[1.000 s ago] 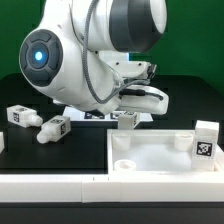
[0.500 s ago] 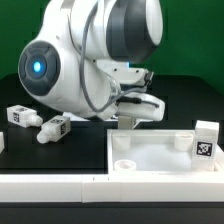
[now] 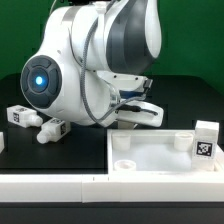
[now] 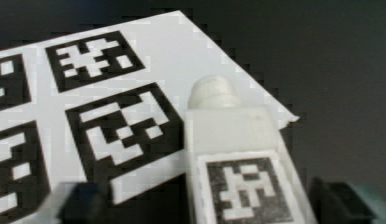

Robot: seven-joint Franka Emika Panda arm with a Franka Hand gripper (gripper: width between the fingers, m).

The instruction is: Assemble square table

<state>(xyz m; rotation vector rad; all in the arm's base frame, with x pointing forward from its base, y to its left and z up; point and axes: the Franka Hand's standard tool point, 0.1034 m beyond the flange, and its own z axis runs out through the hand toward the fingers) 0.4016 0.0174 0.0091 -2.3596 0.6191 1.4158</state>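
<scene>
Status: early stage, I see only one leg in place yet.

The white plastic square slab with a raised rim (image 3: 155,160) sits at the exterior view's lower right, rim side up. Three of its round corner sockets (image 3: 122,143) are visible and all are empty. A leg stands in the fourth corner.

Legs:
- Two short white legs with black-and-white square tags (image 3: 52,128) lie loose on the black table (image 3: 190,100) at the exterior view's left, well apart from the slab.
- An upright leg (image 3: 205,138) stands at the slab's near right corner in the exterior view. It's in the socket there.
- The fourth leg (image 4: 234,150) shows in the wrist view, lying tag up, partly over a corner of the flat white marker board (image 4: 101,100).

The gripper (image 4: 204,200) is spread wide and straddles that fourth leg. Its dark fingers (image 4: 80,203) stand either side with a gap on both sides, so it has hold of nothing. In the exterior view the gripper partly hides it.

My read on what's left is nearly everything. It has to grasp this leg, carry it to a socket and seat it, then do the same for the other two loose legs.
</scene>
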